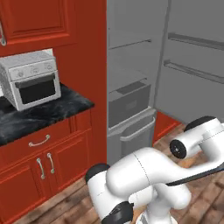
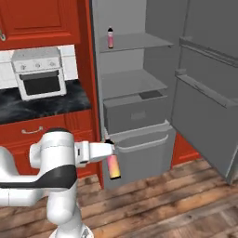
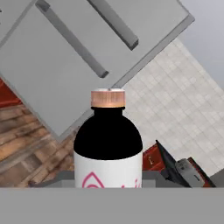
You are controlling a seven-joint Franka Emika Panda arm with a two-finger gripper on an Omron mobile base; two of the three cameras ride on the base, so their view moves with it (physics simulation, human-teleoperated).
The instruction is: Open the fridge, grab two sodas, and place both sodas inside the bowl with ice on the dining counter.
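Right up against the hand camera: small slim soda bottle with a coppery cap, black shoulder and white label with a pink logo (image 3: pixel 108 144), sitting between the fingers and blocking most of what's behind it. From the right base view, same bottle (image 2: pixel 113 166) looks pink-to-orange with a dark top, hanging cap-up just below the white arm's two-finger gripper (image 2: pixel 109 148), out in front of the grey bottom drawer (image 2: pixel 144 151) of the tall grey metal fridge (image 2: pixel 135 83). Held low and clear of the shelves, probably so it can be carried off toward the dining counter without clipping anything.

Jaws: clamped near the bottle's top, nearly closed, gripping that first soda. Can't make out the pads themselves, too small in that view.

Second slim pink bottle with a dark cap (image 2: pixel 110 38) standing upright on the upper grey shelf (image 2: pixel 139 42), well apart from the gripper, so only half the grabbing looks done. Fridge door (image 2: pixel 204 93) swung wide open to the right, which keeps that one reachable for a return trip.

White toaster oven (image 1: pixel 31 78) parked on the black marble counter (image 1: pixel 39 114) with red drawers to the left, not involved.
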